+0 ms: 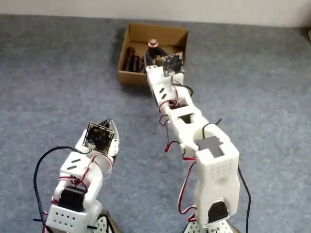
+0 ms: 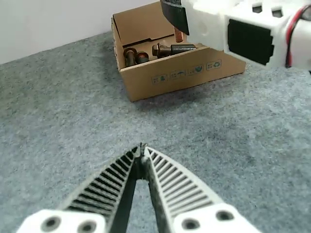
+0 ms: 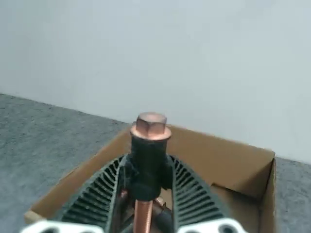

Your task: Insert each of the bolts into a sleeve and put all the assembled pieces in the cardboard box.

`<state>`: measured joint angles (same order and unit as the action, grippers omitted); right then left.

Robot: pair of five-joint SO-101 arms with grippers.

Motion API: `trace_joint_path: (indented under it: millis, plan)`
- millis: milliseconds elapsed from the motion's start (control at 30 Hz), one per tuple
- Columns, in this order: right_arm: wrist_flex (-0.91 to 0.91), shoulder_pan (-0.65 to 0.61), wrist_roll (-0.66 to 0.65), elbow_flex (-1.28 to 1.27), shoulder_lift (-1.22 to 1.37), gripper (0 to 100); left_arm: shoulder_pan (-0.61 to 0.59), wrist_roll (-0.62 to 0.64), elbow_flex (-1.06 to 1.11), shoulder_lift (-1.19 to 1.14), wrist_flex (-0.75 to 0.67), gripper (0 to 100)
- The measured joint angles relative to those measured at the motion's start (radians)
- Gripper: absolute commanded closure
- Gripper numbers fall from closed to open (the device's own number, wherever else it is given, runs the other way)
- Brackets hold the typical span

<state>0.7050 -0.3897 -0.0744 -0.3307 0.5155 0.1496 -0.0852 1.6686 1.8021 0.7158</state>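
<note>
The cardboard box (image 1: 129, 77) stands at the far middle of the grey carpet, with dark assembled pieces (image 1: 132, 60) lying inside. My right gripper (image 1: 153, 54) hangs over the box, shut on a copper bolt in a black sleeve (image 3: 148, 160) held upright; its hex head (image 3: 150, 124) points up. In the left wrist view the box (image 2: 175, 77) holds bolts in sleeves (image 2: 170, 49), and a copper shank (image 2: 178, 35) hangs above them. My left gripper (image 2: 142, 148) rests low over the carpet nearer the front left, shut, with nothing in it (image 1: 108, 127).
Grey carpet (image 1: 58, 87) covers the whole surface, with bare room left and right of the box. A pale wall (image 3: 170, 48) rises behind the box. The right arm's white links (image 1: 194, 131) stretch from the front to the box.
</note>
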Motion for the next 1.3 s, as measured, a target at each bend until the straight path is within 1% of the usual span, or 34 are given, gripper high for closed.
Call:
trace_joint_path:
  millis: [100, 233, 300, 567, 633, 733, 800, 1000, 1100, 1167, 1300]
  plan:
    - [0.0, -0.009, 0.0, 0.0, 0.032, 98.1, 0.0, 0.0, 0.0, 0.0, 0.0, 99]
    - [0.0, -0.011, 0.0, 0.0, 0.031, 88.8, 0.0, 0.0, 0.0, 0.0, 0.0, 99]
    - [0.002, -0.012, 0.0, -0.018, 0.031, 87.6, 0.0, 0.0, 0.0, 0.0, 0.0, 99]
    - [0.002, -0.034, 0.0, -0.14, -0.094, 87.9, 0.0, 0.0, 0.0, 0.0, 0.0, 99]
    - [0.002, -0.037, 0.0, -0.176, -0.132, 90.6, 0.0, 0.0, 0.0, 0.0, 0.0, 99]
    - [0.002, -0.037, 0.0, -0.23, -0.178, 99.8, 0.0, 0.0, 0.0, 0.0, 0.0, 99]
    - [0.002, -0.037, 0.0, -0.282, -0.218, 98.9, 0.0, 0.0, 0.0, 0.0, 0.0, 99]
    - [0.002, -0.037, -0.072, -0.499, -0.396, 99.5, 0.0, 0.0, 0.0, 0.0, 0.0, 99]
    - [0.0, -0.037, -0.081, -0.629, -0.522, 99.5, -0.037, 0.0, -0.002, 0.0, 0.0, 99]
    - [-0.041, -0.037, -0.081, -0.712, -0.62, 99.5, -0.063, 0.0, -0.005, 0.0, 0.0, 99]
    - [-0.201, -0.037, -0.083, -0.845, -0.845, 99.5, -0.072, 0.0, -0.005, 0.0, 0.0, 99]
